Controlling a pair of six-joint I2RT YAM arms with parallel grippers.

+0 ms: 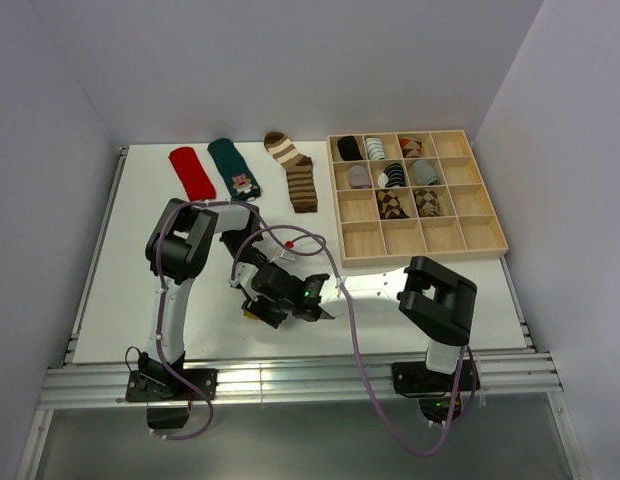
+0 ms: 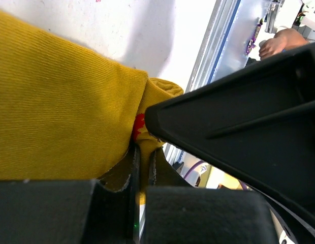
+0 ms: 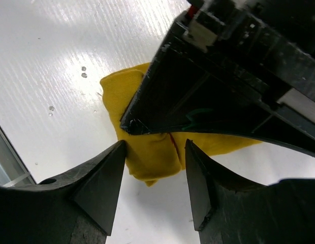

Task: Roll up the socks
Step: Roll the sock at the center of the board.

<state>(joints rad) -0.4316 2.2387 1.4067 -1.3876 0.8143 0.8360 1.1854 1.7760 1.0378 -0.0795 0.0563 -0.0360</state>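
A mustard yellow sock (image 2: 56,101) lies bunched on the white table at the near middle. It is mostly hidden under both grippers in the top view (image 1: 251,314). My left gripper (image 2: 142,152) is shut on a fold of this sock, with the fabric pinched between its fingers. My right gripper (image 3: 155,145) is open, its two fingers either side of the sock's folded end (image 3: 152,152), close against the left gripper. A plain red sock (image 1: 192,172), a dark teal sock with a cartoon figure (image 1: 235,168) and a brown-and-cream striped sock (image 1: 295,172) lie flat at the back.
A wooden grid tray (image 1: 422,258) stands at the back right, holding several rolled socks, some argyle; its near row of compartments is empty. The table's front edge and a metal rail (image 1: 290,380) run just in front of the grippers.
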